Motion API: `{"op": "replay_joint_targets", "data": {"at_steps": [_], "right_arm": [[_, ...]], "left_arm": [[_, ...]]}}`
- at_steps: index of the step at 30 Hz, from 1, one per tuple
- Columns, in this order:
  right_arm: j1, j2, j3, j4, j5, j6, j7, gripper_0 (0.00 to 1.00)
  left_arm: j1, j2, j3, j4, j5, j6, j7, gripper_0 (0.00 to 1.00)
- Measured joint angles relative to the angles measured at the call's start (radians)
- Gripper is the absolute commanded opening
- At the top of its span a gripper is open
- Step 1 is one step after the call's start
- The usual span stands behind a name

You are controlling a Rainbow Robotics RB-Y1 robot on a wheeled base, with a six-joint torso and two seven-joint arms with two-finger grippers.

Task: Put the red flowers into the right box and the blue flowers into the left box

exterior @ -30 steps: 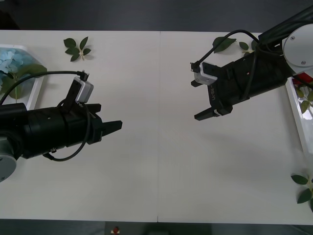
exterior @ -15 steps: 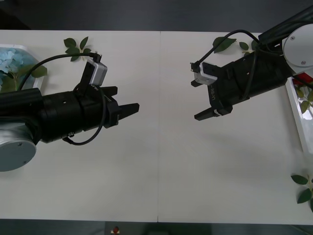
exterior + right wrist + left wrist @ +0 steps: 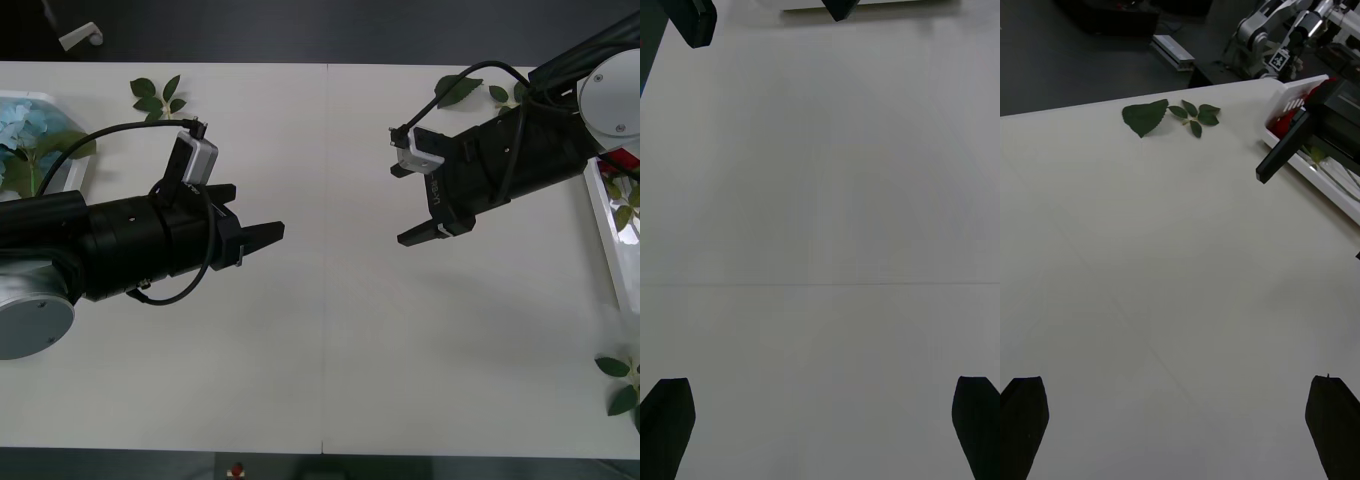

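1. Setting is looking like a robotics lab: bare white table (image 3: 330,370) standing on dark flooring.
2. Another robot arm (image 3: 1279,28) and equipment are sitting beyond the table.

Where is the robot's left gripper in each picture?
Front view: the left gripper is left of the middle, over the table, pointing at the right arm.
Right wrist view: the left gripper shows far across the table, two black tips.
Left wrist view: its own open fingers sit at the two corners.
Shared landmark: the white table.
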Motion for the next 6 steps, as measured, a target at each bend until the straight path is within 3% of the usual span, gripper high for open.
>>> {"op": "replay_joint_targets", "data": {"at_steps": [6], "right_arm": [[0.0, 0.0, 0.0, 0.0, 0.0, 0.0, 0.0, 1.0]], "left_arm": [[0.0, 0.0, 0.0, 0.0, 0.0, 0.0, 0.0, 1.0]]}}
